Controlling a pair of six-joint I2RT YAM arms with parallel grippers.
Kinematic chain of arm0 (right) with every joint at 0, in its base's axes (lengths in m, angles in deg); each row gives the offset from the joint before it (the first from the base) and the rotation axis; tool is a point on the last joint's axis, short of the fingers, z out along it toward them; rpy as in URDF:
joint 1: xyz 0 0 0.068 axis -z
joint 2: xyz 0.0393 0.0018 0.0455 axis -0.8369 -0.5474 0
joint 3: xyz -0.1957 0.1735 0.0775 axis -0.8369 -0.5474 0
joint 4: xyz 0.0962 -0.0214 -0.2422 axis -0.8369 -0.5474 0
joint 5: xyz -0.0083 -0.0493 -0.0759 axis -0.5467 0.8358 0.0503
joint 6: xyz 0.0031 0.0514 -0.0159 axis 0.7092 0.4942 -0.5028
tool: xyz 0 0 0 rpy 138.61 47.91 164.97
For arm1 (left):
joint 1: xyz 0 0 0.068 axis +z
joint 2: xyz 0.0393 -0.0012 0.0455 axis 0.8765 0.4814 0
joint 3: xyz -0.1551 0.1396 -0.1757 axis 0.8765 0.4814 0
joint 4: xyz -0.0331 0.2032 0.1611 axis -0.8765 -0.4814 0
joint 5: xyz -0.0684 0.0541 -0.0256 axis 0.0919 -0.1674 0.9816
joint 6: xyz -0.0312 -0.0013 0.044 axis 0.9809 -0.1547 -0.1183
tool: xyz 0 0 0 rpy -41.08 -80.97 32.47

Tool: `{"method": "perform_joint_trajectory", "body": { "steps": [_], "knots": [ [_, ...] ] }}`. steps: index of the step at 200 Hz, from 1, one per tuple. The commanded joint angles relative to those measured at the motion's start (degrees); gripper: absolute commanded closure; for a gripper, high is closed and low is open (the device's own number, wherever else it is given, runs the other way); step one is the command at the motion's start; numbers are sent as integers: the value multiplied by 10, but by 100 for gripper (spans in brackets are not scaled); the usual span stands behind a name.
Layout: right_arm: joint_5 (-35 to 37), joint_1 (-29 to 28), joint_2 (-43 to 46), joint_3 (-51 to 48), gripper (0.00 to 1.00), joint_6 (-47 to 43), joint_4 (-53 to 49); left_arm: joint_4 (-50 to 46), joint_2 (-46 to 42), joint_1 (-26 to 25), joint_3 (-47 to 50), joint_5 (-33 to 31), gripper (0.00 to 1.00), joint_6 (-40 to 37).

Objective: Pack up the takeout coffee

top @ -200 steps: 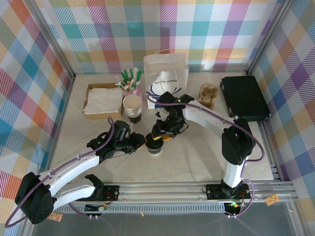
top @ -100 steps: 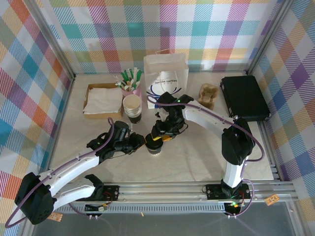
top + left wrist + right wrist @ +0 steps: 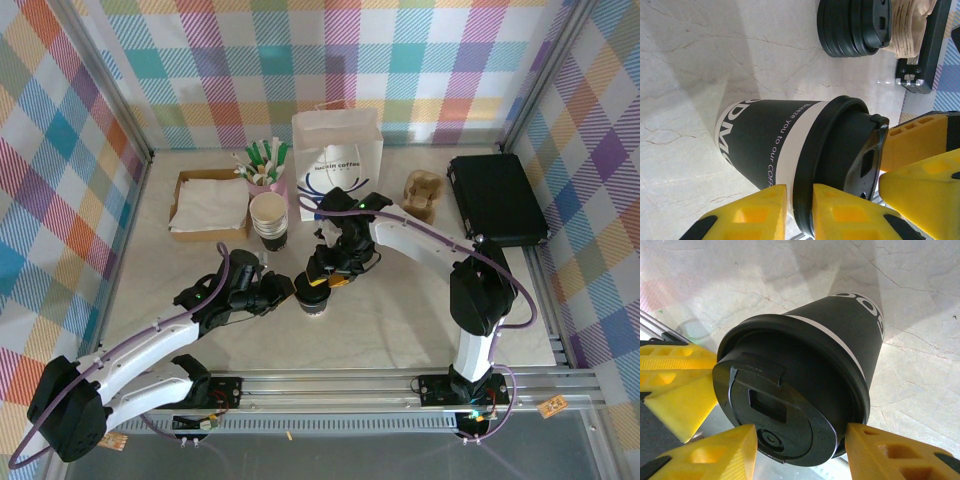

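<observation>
Top external view: the takeout coffee [image 3: 313, 300] stands upright on the pale table [image 3: 420, 320] just left of the frame's centre, black lid on. The right gripper [image 3: 324, 278] reaches it from the upper right. In the right wrist view its 2 yellow pads [image 3: 875, 450] stand at lower left and lower right, part open just above the lid. The left gripper [image 3: 288, 291] meets the cup from the left. In the left wrist view its 2 pads [image 3: 752, 210] sit close together along the bottom edge, the lid's rim at their narrow gap; whether they pinch it I cannot tell. A stack of black lids [image 3: 852, 27] lies at the upper right there.
</observation>
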Motion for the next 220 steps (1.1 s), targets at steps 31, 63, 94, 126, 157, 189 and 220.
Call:
{"method": "perform_joint_trajectory", "body": {
  "steps": [31, 63, 94, 126, 157, 189, 220],
  "knots": [
    [14, -8, -18, 6, 49, 0, -15, -13, 4, 6, 34, 7, 81, 14],
    [18, -11, -19, 8, 49, -1, -19, -14, 2, 7, 41, 11, 83, 14],
    [22, -15, -20, 10, 49, -3, -22, -15, -4, 8, 48, 8, 83, 15],
    [32, -19, -24, 12, 49, -7, -26, -15, -9, 9, 57, 6, 83, 19],
    [47, -24, -30, 21, 49, -13, -36, -17, -13, 9, 68, 4, 83, 19],
    [55, -30, -36, 30, 49, -17, -44, -14, -13, 10, 79, 4, 83, 19],
    [67, -36, -39, 33, 49, -21, -50, -16, -9, 10, 85, 6, 83, 15]
  ]
}}
